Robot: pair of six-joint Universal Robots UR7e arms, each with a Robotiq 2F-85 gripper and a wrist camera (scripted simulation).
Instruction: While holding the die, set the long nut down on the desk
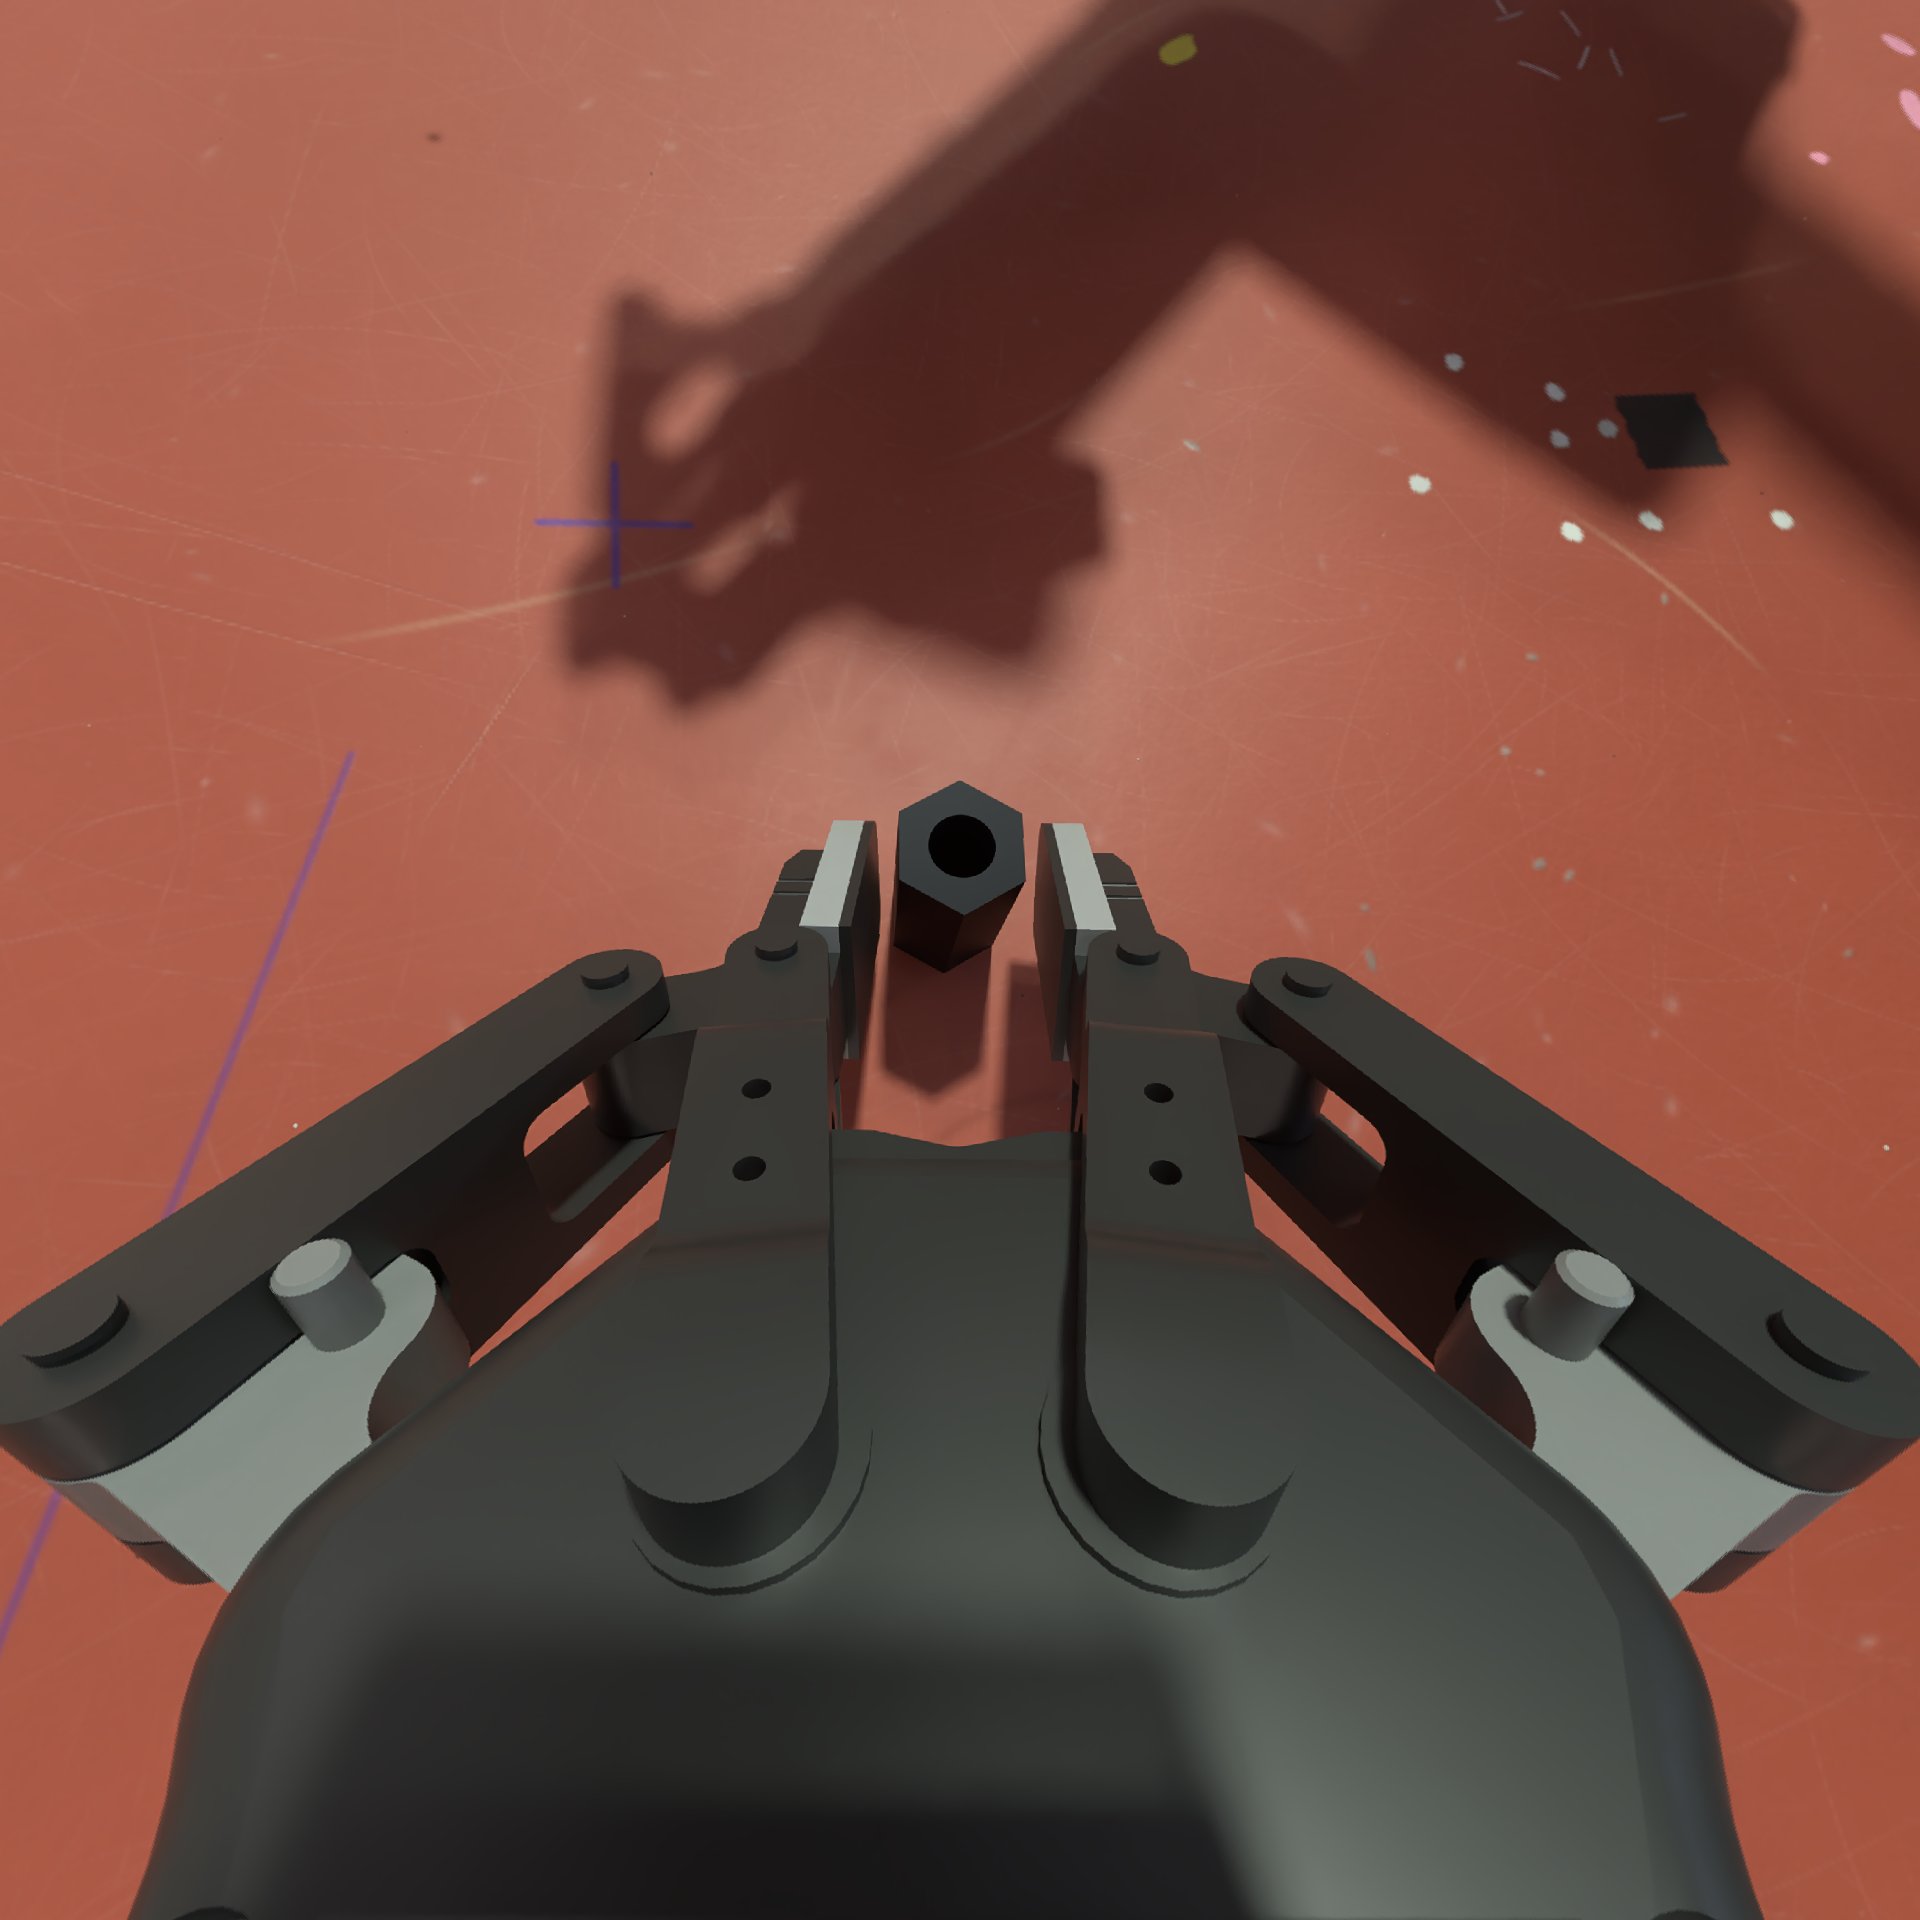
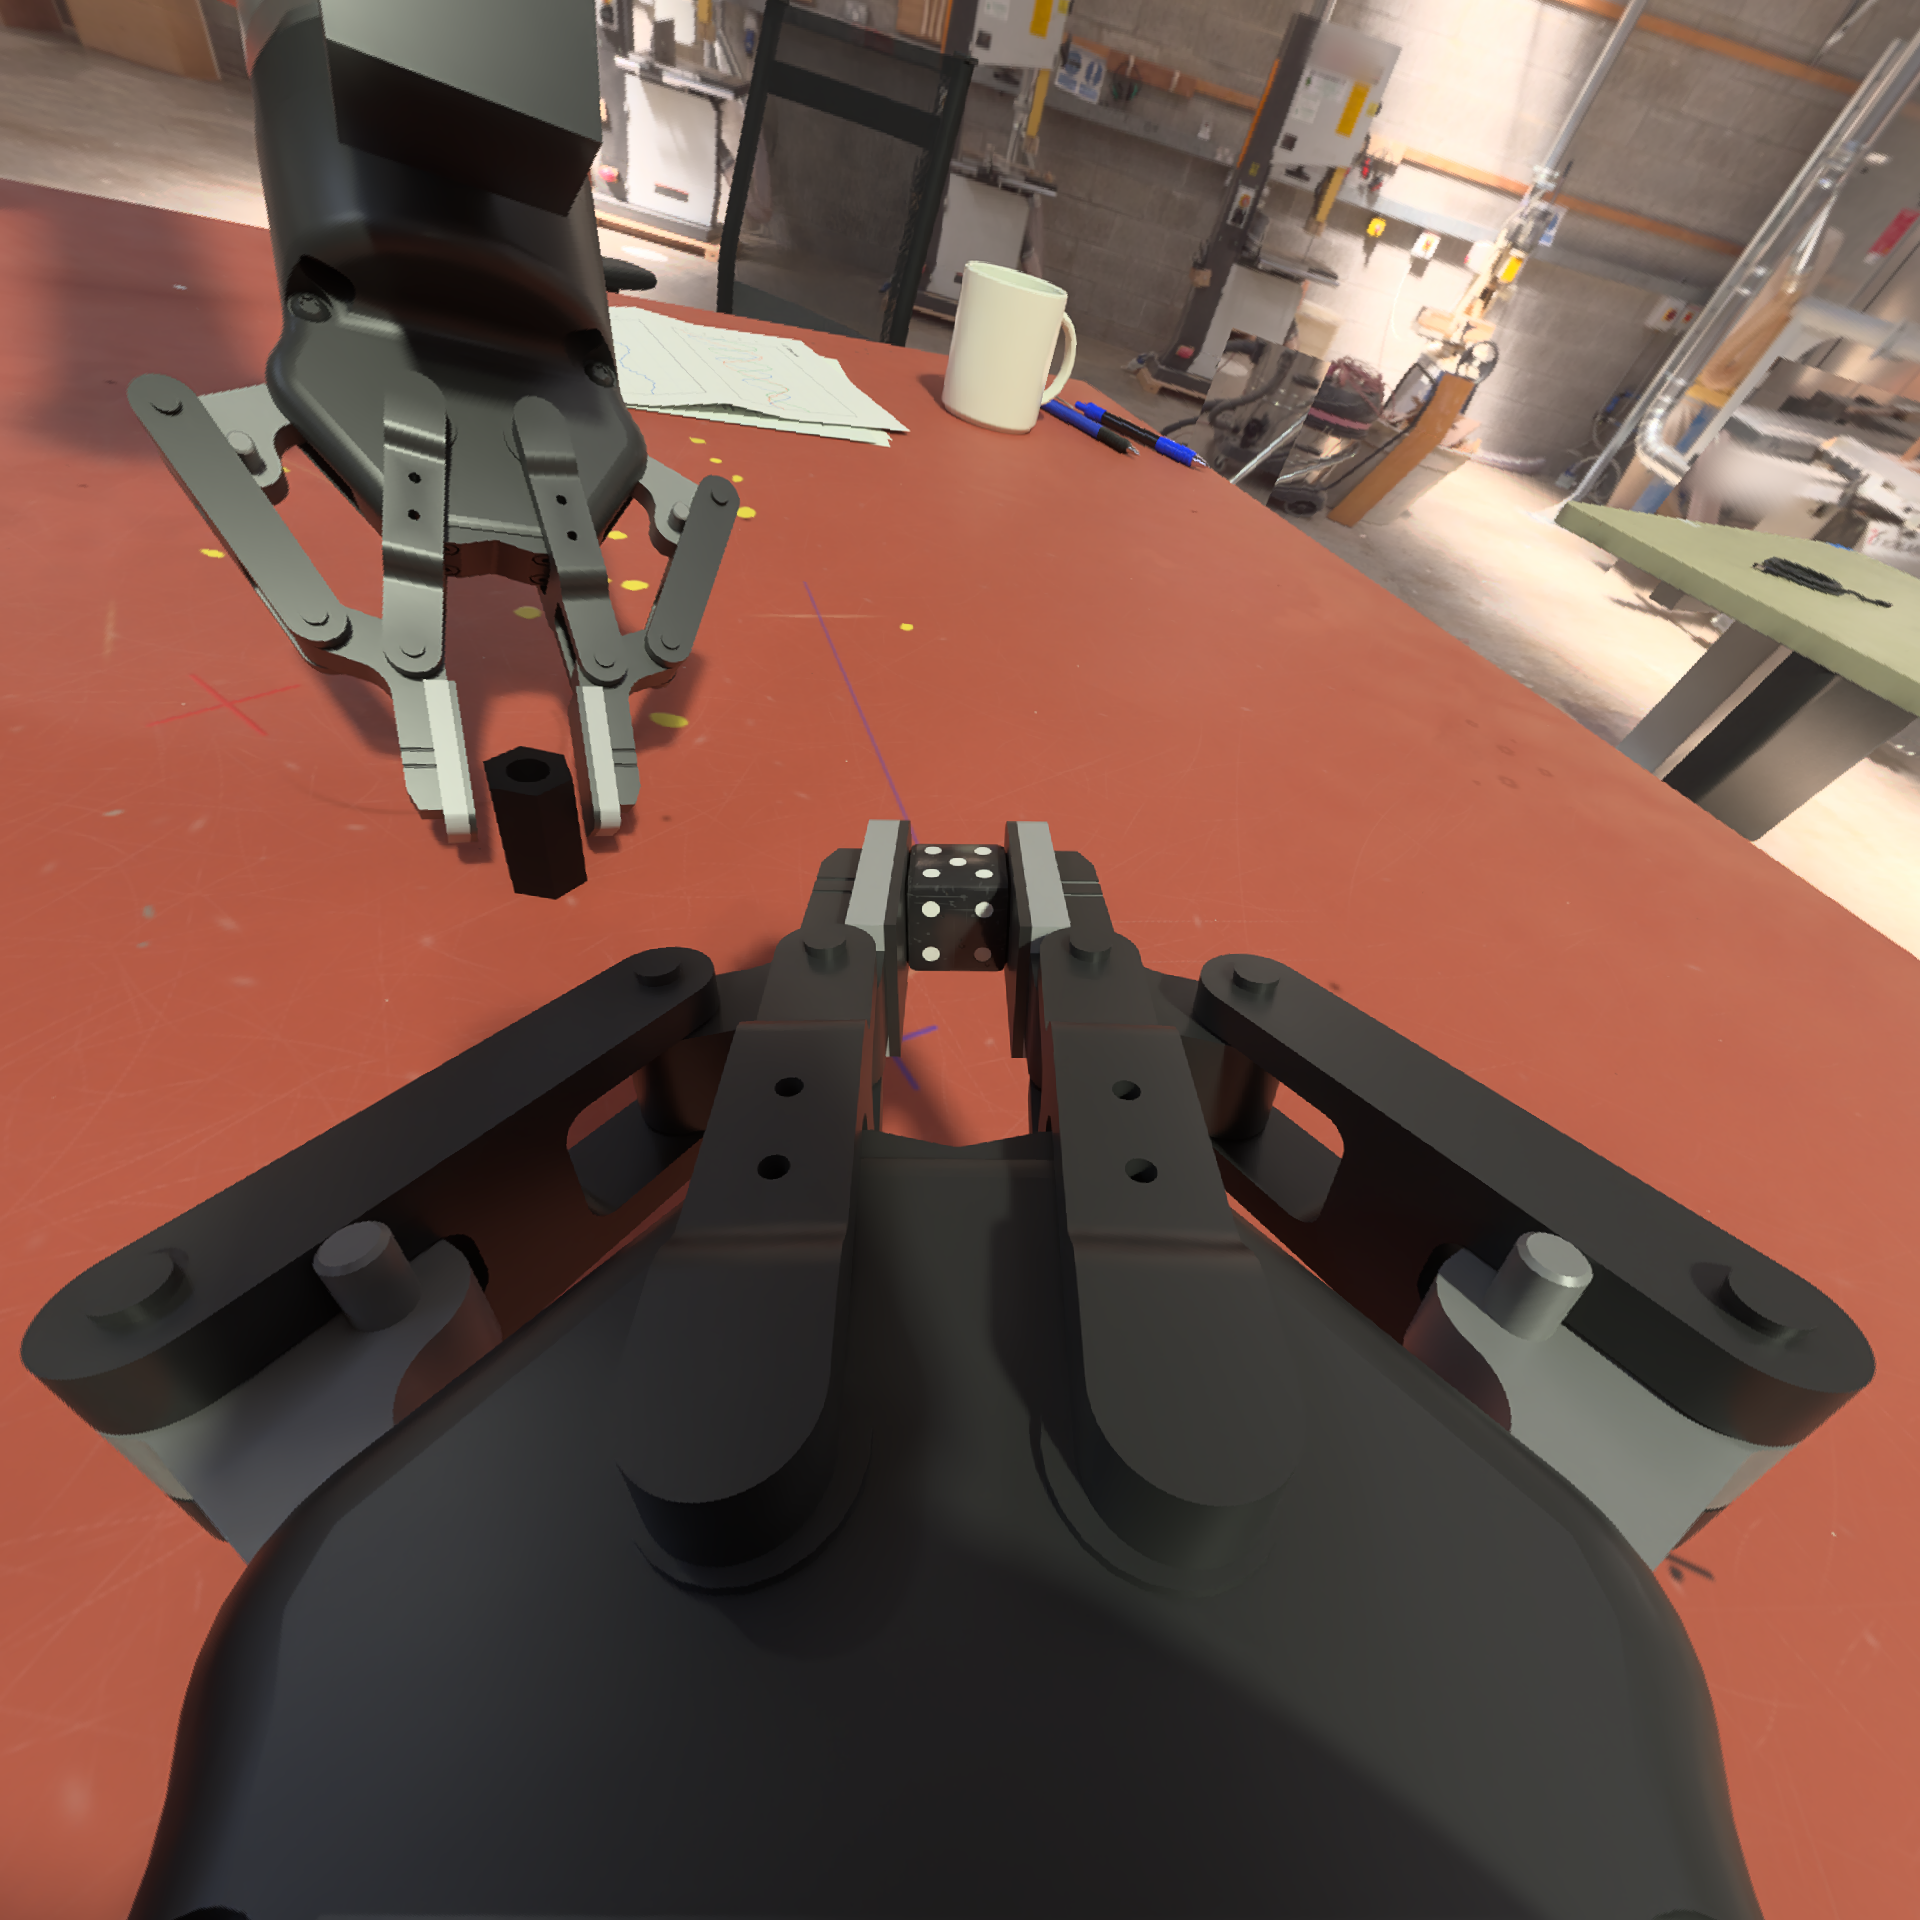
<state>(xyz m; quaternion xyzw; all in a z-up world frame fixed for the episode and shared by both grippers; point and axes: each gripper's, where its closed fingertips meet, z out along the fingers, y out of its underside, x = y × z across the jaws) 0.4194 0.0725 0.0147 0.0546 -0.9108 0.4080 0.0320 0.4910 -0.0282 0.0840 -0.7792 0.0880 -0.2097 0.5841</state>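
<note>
Long nut stands on the desk, die held in the other pincer

In the right wrist view, nearest to the camera, the right gripper (image 2: 958, 883) is closed on the black die (image 2: 957, 906), and both pads press its two sides. The die looks to be above the red desk (image 2: 1247, 831), not resting on it.

Farther to the left in the same view, the left gripper (image 2: 538, 805) points down over the long nut (image 2: 535, 823). The nut stands upright with its lower end on the desk. In the left wrist view the long nut (image 1: 959, 873) is between the two fingers (image 1: 840, 878), but a narrow gap shows on each side, so the jaws are a little open and hold nothing.

I judge that the setting down is almost done. The next move calls for a straight lift of the left gripper, without touching the nut, because a tall narrow piece can tip easily. The right gripper must keep its grip.

Beyond them lie papers (image 2: 748, 379), a cream mug (image 2: 1006, 343) and blue pens (image 2: 1127, 428)
</note>
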